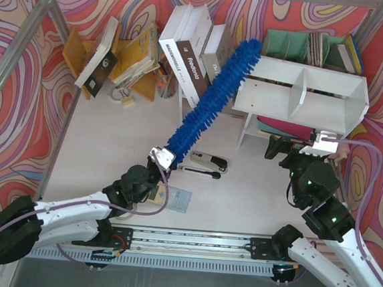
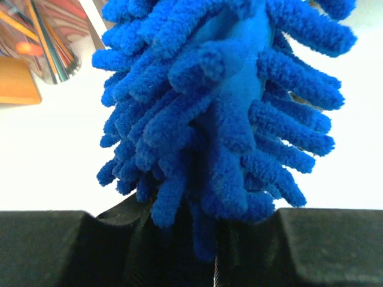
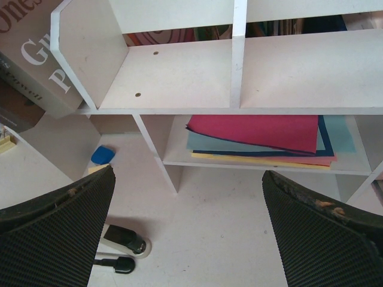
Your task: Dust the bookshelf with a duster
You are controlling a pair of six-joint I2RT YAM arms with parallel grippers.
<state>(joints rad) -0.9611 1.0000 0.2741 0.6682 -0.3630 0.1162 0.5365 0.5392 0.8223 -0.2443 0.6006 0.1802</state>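
Closest to the lens, in the left wrist view, are the black fingers (image 2: 54, 251) of the left gripper (image 2: 197, 245). They are closed tight on the base of the duster (image 2: 221, 107), and its blue fibres hang over them and hide the handle. From above, the duster rises in a slant from this grip to the right and away from the arms. Its tip reaches the left end of the bookshelf (image 1: 297, 85), at the upper edge. I cannot tell if it touches the board. The head also passes in front of some leaning books (image 1: 186, 56), which stand just beside the shelf's left wall. The two upper compartments are bare, and on the lower level lies a flat pile of coloured folders (image 3: 257, 134). The right gripper (image 3: 188, 233) faces the front of the shelf with the jaws wide apart and nothing between them. Bare white table (image 1: 111, 143) lies between it and the shelf's front edge. A stapler (image 1: 206, 161) lies near the left gripper, well apart from the shelf.
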